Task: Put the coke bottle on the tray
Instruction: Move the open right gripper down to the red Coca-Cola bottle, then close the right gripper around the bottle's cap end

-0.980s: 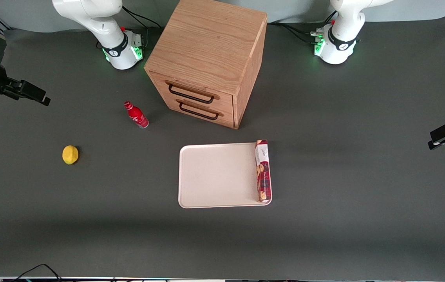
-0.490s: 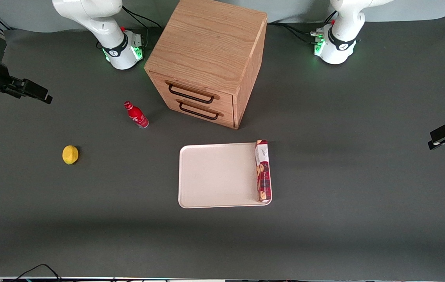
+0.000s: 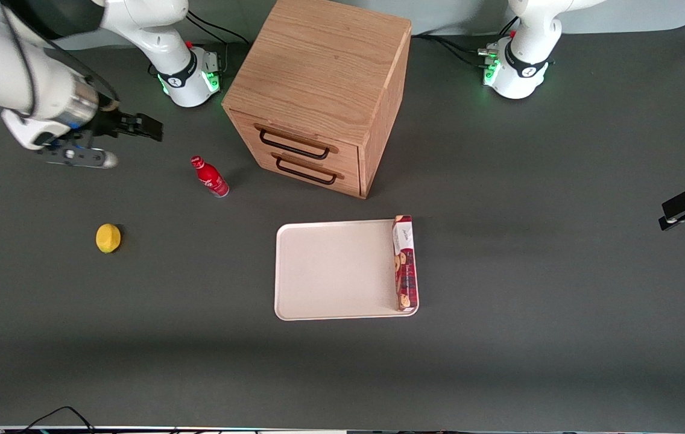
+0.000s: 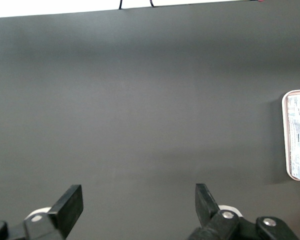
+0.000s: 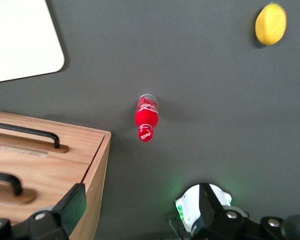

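Note:
The coke bottle point(image 3: 210, 176), small and red with a red cap, stands upright on the dark table beside the wooden drawer cabinet point(image 3: 318, 90), toward the working arm's end. It also shows in the right wrist view point(image 5: 146, 116). The cream-white tray point(image 3: 330, 271) lies nearer to the front camera than the cabinet; one rounded corner of it shows in the right wrist view point(image 5: 20, 40). My right gripper point(image 3: 152, 129) hovers above the table, open and empty, a little farther from the front camera than the bottle and short of it; in the right wrist view point(image 5: 140, 200) its fingers stand wide apart.
A long red biscuit box point(image 3: 404, 262) lies on the tray along the edge toward the parked arm's end. A yellow lemon point(image 3: 108, 238) sits on the table nearer to the front camera than the gripper. The cabinet has two black drawer handles point(image 3: 293, 144).
My right arm has swung in from the table's end toward the bottle and cabinet. The bottle, tray, box and lemon have not moved.

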Robot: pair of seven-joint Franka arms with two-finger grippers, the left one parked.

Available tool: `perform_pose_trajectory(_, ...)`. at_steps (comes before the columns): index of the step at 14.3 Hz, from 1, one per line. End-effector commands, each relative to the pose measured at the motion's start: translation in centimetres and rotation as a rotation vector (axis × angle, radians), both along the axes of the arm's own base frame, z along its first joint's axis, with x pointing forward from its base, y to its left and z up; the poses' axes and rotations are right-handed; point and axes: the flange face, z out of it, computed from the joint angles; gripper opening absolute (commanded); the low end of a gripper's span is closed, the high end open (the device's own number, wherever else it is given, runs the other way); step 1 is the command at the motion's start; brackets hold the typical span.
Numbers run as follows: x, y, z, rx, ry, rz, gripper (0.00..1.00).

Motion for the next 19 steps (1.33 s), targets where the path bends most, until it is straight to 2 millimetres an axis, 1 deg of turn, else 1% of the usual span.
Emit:
perform_pose_trajectory(1,-5.2,1.1,-7.6,-0.026,-0.069,-0.033,1.0)
perform_pose_trajectory(2,-5.7,0.8,-10.1,-0.031,-0.087,-0.05,1.0)
perform_pose_trajectory(4,-6.6,1.3,-13.7,-0.033,-0.126,-0.038,1.0)
perform_pose_trajectory(6,-7.0,0.8,-16.5,-0.028,-0.157,-0.043,1.0)
perform_pose_trajectory(7,-7.1,0.7,-17.6,-0.027,-0.156,-0.045,1.0)
perform_pose_trajectory(8,-7.2,0.7,-18.3,-0.029,-0.15,-0.056,1.0)
perform_pose_trajectory(11,-7.4,1.0,-19.7,-0.034,-0.153,-0.083,1.0)
perform_pose_trajectory(12,-7.6,1.4,-19.8,-0.04,-0.15,-0.09,0.98)
perform_pose_trajectory(13,-7.6,1.6,-19.8,-0.042,-0.151,-0.089,0.9)
perform_pose_trajectory(14,-7.7,1.8,-19.8,-0.044,-0.151,-0.09,0.81)
perform_pose_trajectory(15,-7.7,1.8,-19.8,-0.044,-0.151,-0.088,0.66)
perform_pose_trajectory(16,-7.7,1.8,-19.8,-0.044,-0.151,-0.088,0.48)
perform_pose_trajectory(17,-7.8,1.8,-19.9,-0.044,-0.15,-0.087,0.27)
perform_pose_trajectory(18,-7.8,1.9,-19.8,-0.044,-0.151,-0.086,0.09)
perform_pose_trajectory(19,-7.8,1.9,-19.8,-0.045,-0.152,-0.083,0.0)
